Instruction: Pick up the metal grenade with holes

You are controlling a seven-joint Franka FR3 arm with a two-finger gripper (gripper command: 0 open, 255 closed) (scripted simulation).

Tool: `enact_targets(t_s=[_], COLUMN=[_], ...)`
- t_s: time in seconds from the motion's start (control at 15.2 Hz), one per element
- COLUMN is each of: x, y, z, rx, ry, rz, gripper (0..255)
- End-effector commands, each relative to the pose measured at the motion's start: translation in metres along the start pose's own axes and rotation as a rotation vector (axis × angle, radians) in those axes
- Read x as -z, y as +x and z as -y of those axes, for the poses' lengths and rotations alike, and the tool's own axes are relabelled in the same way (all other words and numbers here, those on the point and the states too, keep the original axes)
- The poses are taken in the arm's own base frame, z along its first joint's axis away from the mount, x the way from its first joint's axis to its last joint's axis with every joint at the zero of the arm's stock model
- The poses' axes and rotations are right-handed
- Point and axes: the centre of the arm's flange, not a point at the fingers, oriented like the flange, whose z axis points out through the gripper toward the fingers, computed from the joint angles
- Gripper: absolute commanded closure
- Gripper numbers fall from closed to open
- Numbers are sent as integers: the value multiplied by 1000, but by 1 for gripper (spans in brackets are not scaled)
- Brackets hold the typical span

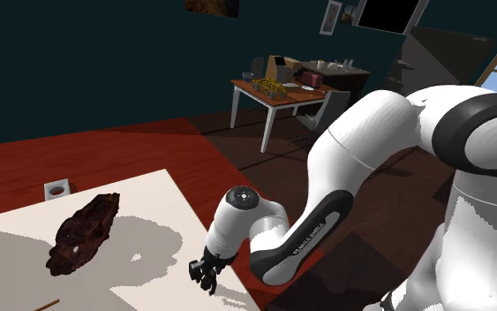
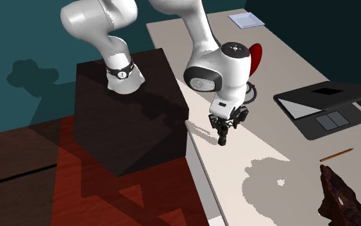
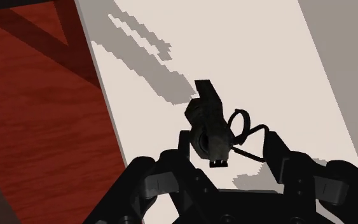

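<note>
Alignment is judged nearly complete: the dark metal grenade with a wire pull ring [image 3: 206,122] is seen lying on the flat white table top [image 3: 247,51], near its edge, between the spread fingers of the all-black two-finger gripper [image 3: 229,145]. It sits nearer one finger than the other, and contact cannot be told. Its long axis is set crosswise to the line joining the fingers, so a plain squeeze across the narrow body is called for.

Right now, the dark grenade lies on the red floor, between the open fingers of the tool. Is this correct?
One thing is wrong: the grenade lies on the white table. The wrist view shows it there, between the open fingers of the tool.
</note>
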Motion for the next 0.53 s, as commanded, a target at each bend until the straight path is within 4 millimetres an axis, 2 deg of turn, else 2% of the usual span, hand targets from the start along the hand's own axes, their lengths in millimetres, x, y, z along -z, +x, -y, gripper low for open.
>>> enact_targets(t_s=[0.0,0.46], x=[10,47], y=[1,5], z=[2,7], rx=[0,0], ry=[0,0], rz=[0,0], gripper=[255,255])
